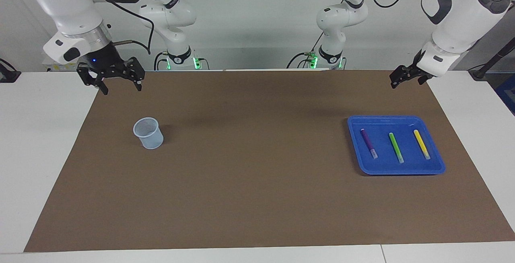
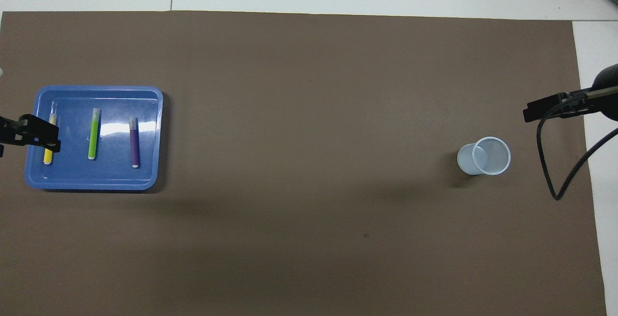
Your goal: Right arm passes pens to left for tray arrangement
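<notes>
The blue tray point(image 1: 402, 170) lies at the left arm's end of the mat. In it lie the purple pen point(image 1: 368, 143), the green pen point(image 1: 396, 147) and the yellow pen point(image 1: 421, 144), side by side and apart. My left gripper point(image 1: 406, 81) is open and empty, raised high above the tray. In the overhead view the left gripper point(image 2: 31, 132) overlaps the yellow pen point(image 2: 48, 154) beside the green pen point(image 2: 93, 134) and purple pen point(image 2: 134, 142). My right gripper point(image 1: 120, 85) is open and empty, in the air over the mat at its own end.
A small translucent pale-blue cup point(image 1: 149, 133) stands upright on the brown mat toward the right arm's end; it also shows in the overhead view point(image 2: 484, 156). The right arm's black cable point(image 2: 555, 161) hangs beside it. White table borders the mat point(image 1: 257, 198).
</notes>
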